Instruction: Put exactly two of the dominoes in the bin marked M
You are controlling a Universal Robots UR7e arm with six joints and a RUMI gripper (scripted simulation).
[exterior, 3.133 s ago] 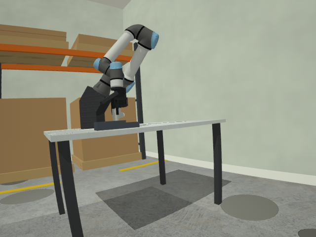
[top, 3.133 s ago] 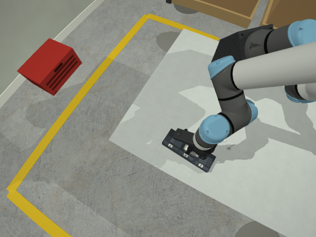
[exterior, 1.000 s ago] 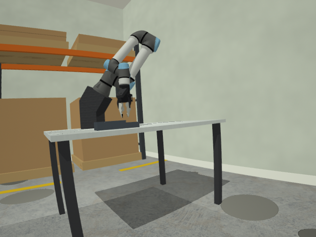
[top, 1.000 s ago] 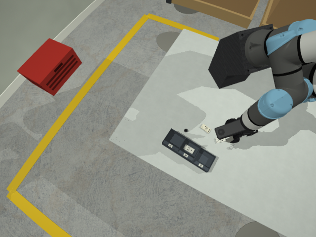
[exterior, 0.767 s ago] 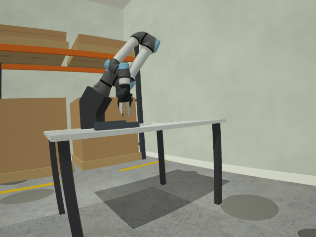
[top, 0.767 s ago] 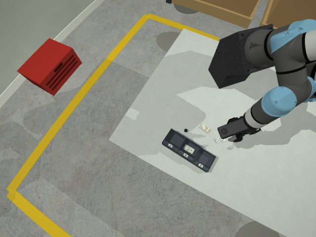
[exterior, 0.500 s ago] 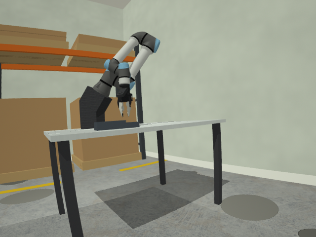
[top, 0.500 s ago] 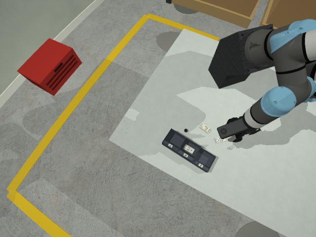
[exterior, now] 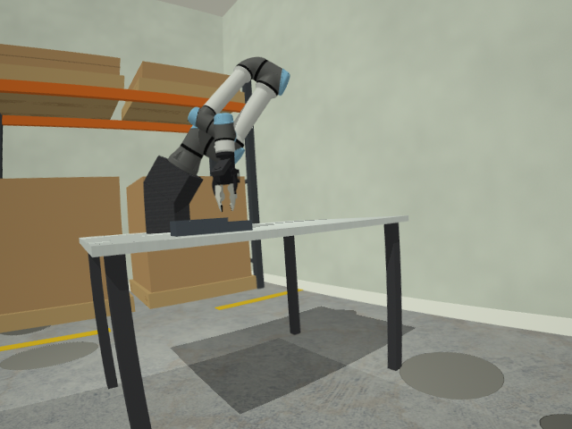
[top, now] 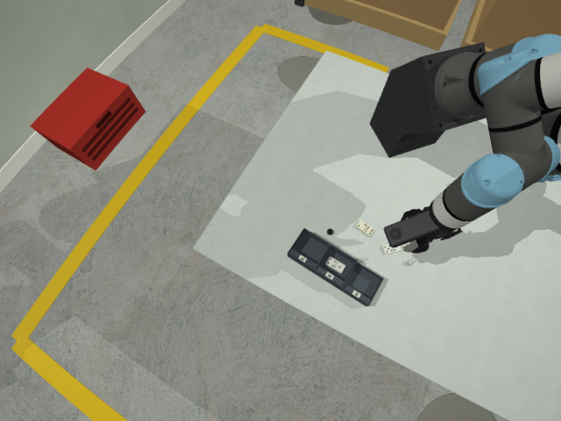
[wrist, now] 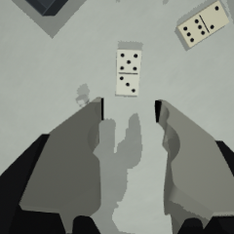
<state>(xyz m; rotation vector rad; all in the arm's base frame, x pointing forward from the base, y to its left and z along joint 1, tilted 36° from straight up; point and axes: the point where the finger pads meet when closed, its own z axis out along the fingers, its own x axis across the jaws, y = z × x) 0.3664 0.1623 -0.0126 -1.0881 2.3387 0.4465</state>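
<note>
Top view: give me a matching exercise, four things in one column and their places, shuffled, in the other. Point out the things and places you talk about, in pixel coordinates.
1. Row of bins [top: 316, 263] [exterior: 203, 228] [wrist: 46, 6]
2. Red box [top: 83, 109]
3. Small black object [top: 330, 231]
4. Domino with five and three pips [top: 391, 249] [wrist: 128, 80]

A. Just off one end of the row
B. Partly hidden by the arm [top: 491, 181] [exterior: 223, 131]
C. With a domino [top: 336, 264] in its middle compartment
D. Outside the yellow line [top: 153, 156] [exterior: 258, 298]

Pairs: 1-C, 2-D, 3-A, 4-B

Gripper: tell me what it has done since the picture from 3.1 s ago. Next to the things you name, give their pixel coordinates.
The gripper [top: 408, 246] [exterior: 226, 210] [wrist: 129, 100] moved from over the row of bins [top: 316, 267] [exterior: 203, 227] [wrist: 46, 7] to above the table near the five-three domino [top: 392, 249] [wrist: 128, 80], fingers apart and empty. Whether it let anything go is unclear. The bins stayed put, upright.
</note>
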